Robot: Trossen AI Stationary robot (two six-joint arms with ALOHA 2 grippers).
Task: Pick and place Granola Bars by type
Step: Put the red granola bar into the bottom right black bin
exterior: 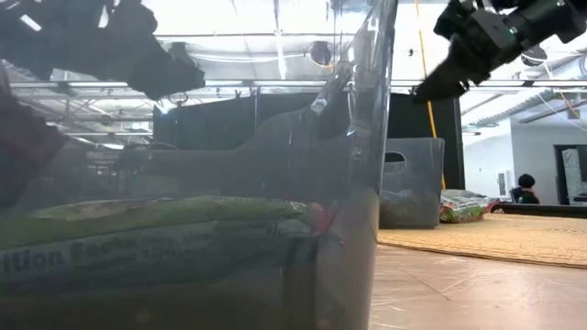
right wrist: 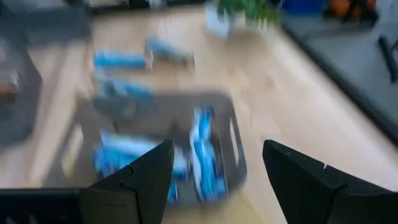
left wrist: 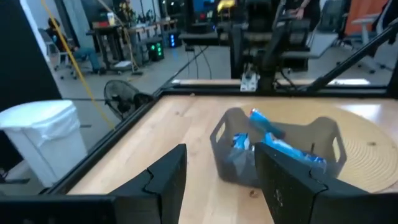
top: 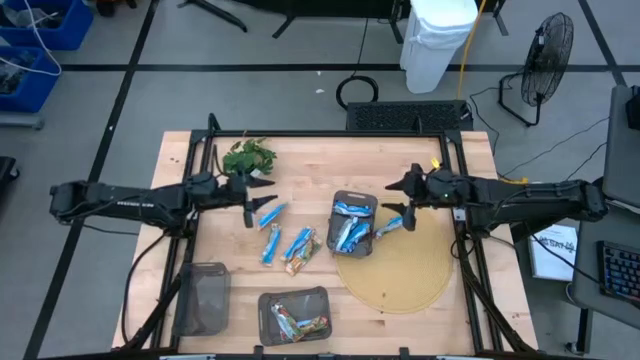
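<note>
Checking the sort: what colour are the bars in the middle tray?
Bright blue and white bars fill the middle tray; clearest in the high view.

three trays [top: 353, 226], two grippers [top: 258, 198]

A pale wooden butcher-block desk [top: 300, 155] stands on grey floor crossed by dark lines [top: 130, 70]. Behind it are a white plastic bin [top: 437, 40], a black floor fan [top: 548, 55] and blue storage crates [top: 40, 25]. Bright ceiling lights [exterior: 275, 23] shine overhead.
</note>
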